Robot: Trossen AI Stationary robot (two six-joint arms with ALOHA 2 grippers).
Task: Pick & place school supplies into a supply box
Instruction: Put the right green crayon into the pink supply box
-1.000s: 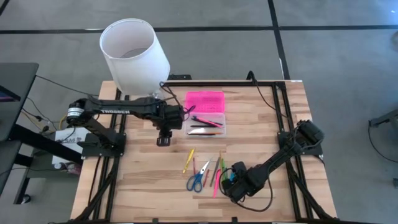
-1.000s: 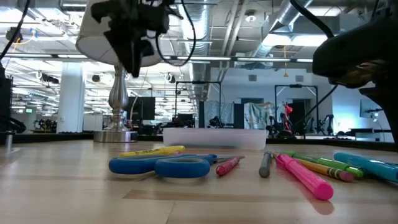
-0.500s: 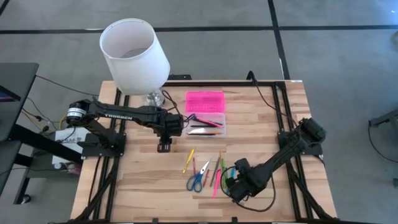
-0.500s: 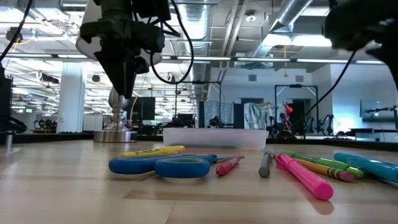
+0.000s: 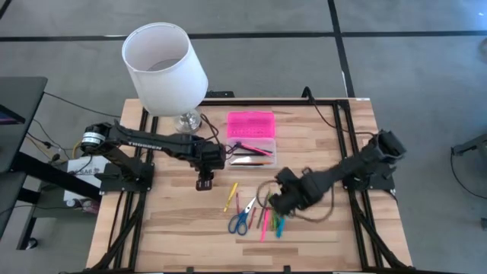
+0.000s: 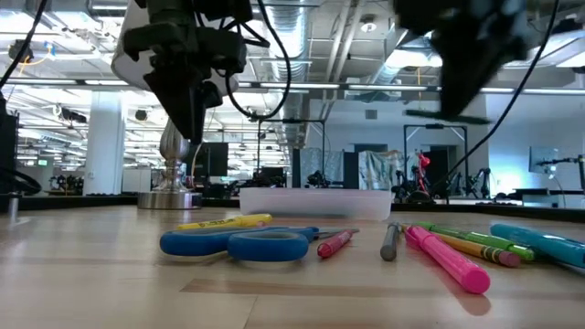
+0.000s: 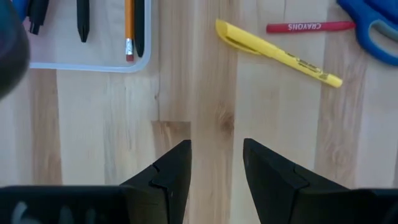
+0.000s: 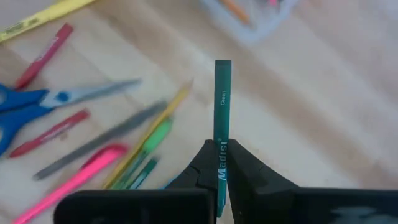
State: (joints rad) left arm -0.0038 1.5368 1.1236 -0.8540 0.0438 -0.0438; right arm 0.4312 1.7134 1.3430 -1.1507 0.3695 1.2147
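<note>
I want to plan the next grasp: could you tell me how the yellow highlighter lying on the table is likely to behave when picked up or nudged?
The yellow highlighter looks rigid and slim, so probably light. Lying flat on the wooden table, it may roll or skid if nudged sideways.

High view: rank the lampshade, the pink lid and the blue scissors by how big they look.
1. White lampshade, though it stands nearer the camera, which inflates it.
2. Pink lid.
3. Blue scissors, clearly smallest.
</note>
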